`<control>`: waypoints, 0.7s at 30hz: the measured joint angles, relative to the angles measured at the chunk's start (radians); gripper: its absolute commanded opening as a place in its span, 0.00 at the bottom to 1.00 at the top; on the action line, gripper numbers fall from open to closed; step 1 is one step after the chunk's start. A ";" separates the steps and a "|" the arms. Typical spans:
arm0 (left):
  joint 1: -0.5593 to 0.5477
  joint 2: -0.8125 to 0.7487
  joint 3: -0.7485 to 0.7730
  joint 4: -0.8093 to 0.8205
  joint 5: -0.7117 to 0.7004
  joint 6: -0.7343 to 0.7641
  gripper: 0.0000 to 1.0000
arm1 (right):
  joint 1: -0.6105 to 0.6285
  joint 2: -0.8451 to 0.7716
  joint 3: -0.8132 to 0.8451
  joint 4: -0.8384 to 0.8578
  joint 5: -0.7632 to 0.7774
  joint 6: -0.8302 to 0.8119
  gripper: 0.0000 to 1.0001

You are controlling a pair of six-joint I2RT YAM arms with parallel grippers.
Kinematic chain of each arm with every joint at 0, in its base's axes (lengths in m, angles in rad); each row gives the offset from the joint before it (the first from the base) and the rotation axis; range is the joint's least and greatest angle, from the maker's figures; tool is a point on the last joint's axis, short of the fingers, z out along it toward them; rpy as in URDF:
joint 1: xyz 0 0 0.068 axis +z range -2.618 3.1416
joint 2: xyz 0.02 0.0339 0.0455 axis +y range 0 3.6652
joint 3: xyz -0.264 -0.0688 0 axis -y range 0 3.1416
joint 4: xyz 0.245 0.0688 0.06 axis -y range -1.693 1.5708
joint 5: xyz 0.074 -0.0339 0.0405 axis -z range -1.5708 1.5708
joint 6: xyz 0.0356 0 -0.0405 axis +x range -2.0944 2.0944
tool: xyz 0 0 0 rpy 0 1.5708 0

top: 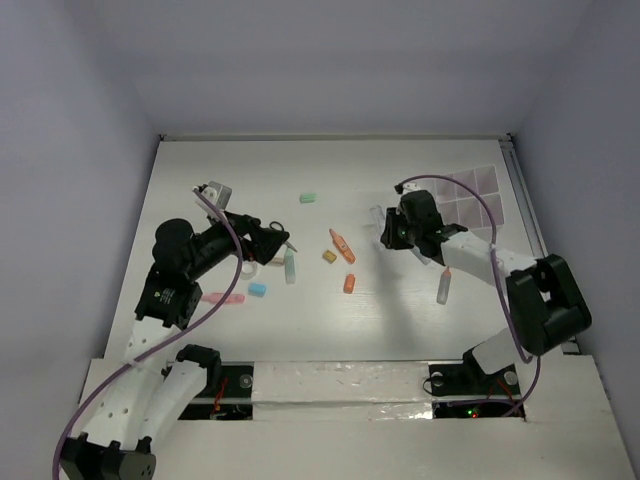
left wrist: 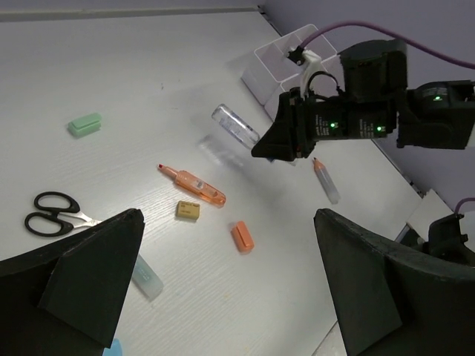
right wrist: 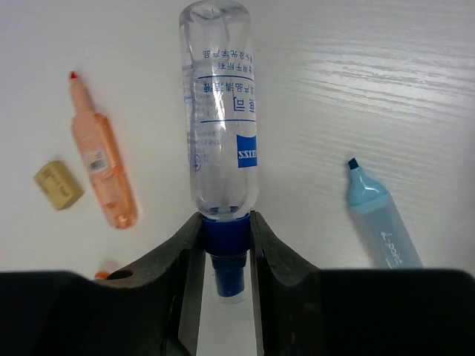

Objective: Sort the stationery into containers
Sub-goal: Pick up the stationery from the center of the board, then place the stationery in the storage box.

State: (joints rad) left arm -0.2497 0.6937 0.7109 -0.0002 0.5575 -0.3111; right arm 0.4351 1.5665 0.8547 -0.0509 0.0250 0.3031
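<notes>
I am watching the right gripper (right wrist: 224,221) clamping its 2 fingers on the blue cap (right wrist: 226,241) of a clear bottle (right wrist: 219,111), with 1 finger pressing each side of the cap. The bottle is pointing left from the fingers, and in the left wrist view it is hanging above the table (top: 420,330) with its shadow lying apart beneath it. The white tray (top: 478,185) is sitting at the far right, just beyond this gripper; I cannot tell whether anything is lying in its compartments (the arm is covering part of it).

The left gripper (left wrist: 227,222) is hovering over the left half of the table, its fingers standing wide apart and holding nothing, with the black scissors (left wrist: 52,213) lying just beside it.

The rest of the stationery is lying loose between the 2 arms. The orange pen (top: 342,245) is lying near the middle, with the tan eraser (top: 329,257) just beside it and the orange block (top: 349,284) a little nearer. The mint eraser (top: 308,198) is lying farther back. The light blue marker (top: 290,265), the blue eraser (top: 257,290) and the pink pen (top: 222,298) are lying toward the near left. The grey pen (top: 444,286) is lying on the right, beside the right arm
</notes>
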 measured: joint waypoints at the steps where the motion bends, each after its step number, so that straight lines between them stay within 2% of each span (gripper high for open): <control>1: 0.000 0.002 0.000 0.000 0.005 0.000 0.99 | 0.003 -0.031 0.002 -0.025 -0.023 -0.003 0.02; 11: 0.000 0.058 0.000 0.031 0.074 -0.029 0.99 | 0.090 -0.299 0.098 -0.273 -0.368 -0.031 0.00; 16: -0.018 0.128 -0.065 0.171 0.112 -0.165 0.99 | 0.159 -0.319 0.159 -0.347 -0.474 -0.042 0.00; 21: -0.103 0.219 -0.122 0.257 0.065 -0.287 0.99 | 0.215 -0.315 0.184 -0.381 -0.551 -0.049 0.00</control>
State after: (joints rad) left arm -0.3527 0.9131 0.5884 0.2573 0.6228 -0.5983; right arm 0.6498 1.2514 1.0389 -0.4316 -0.5259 0.2539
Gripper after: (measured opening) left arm 0.990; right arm 0.315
